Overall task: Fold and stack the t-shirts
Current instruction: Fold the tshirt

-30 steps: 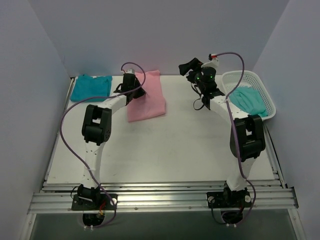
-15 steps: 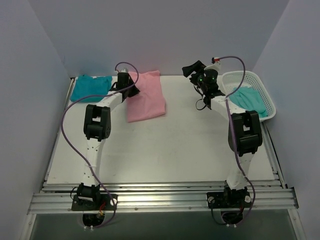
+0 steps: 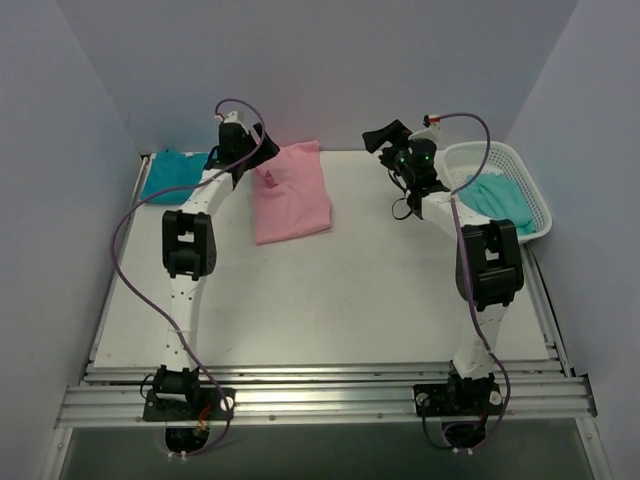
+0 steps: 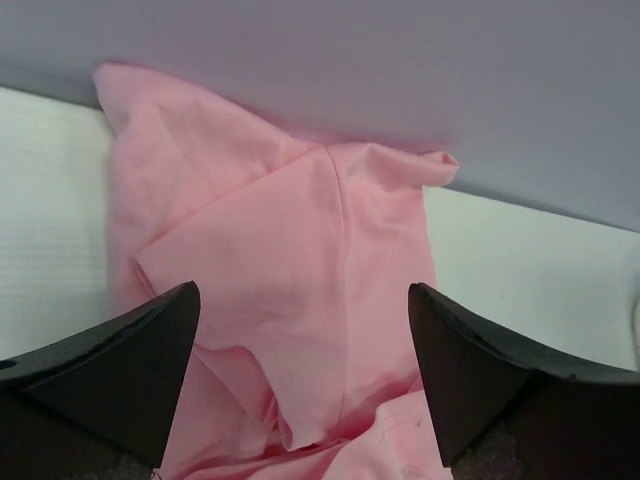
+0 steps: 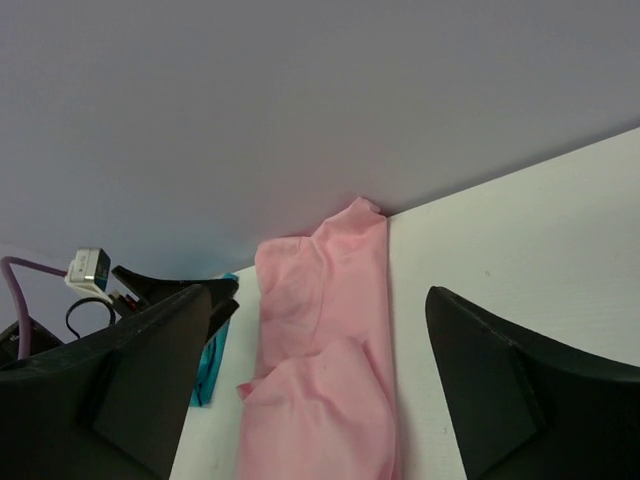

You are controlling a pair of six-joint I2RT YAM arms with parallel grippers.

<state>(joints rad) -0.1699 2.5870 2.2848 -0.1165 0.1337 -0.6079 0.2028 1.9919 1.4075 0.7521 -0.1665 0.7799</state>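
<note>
Pink t-shirt [image 3: 292, 195] now outside left claw [image 4: 302, 295]

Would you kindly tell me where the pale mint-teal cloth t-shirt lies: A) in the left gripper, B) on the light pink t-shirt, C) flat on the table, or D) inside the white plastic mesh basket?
D: the pale mint-teal cloth t-shirt sits bunched inside the white plastic mesh basket at the right.

Top view looks down from behind; both wrist views face the back wall [image 5: 300, 100], sharing the pink t-shirt [image 4: 290, 280].
</note>
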